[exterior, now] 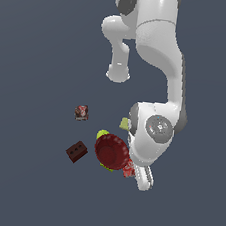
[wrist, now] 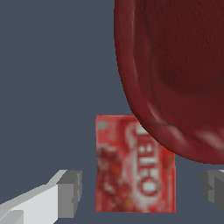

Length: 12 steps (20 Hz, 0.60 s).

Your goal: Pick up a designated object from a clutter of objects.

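We see the flat red printed packet at five o'clock of the dark red ribbed bowl, partly under its rim.

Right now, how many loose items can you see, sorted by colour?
Red: 2, bowl, packet
Yellow-green: 2, ball, piece below the bowl's lower rim
Pale green: 1, slab
Dark brown: 1, brick
Dark with pinkish picture: 1, box
Total: 7; the arm may hide more.
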{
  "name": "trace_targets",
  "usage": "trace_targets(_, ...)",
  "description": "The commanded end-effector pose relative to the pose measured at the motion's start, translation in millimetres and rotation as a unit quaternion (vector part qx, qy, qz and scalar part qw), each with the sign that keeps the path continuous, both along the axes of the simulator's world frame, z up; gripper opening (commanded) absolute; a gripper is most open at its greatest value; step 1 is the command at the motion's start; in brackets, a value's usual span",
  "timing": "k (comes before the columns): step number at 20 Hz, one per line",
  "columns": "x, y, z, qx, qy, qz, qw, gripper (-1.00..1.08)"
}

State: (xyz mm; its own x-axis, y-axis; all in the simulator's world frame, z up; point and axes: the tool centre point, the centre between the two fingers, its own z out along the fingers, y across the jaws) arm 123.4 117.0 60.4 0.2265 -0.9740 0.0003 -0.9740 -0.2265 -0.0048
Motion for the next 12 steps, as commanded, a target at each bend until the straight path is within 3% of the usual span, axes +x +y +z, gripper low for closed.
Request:
trace_targets(1, -2, 0, -12, 0.000, 0.002, 0.000, 1.0000, 1.00)
trace_targets(12, -1, 0, -45, 0.000, 0.002, -0.002, 1.0000, 1.00)
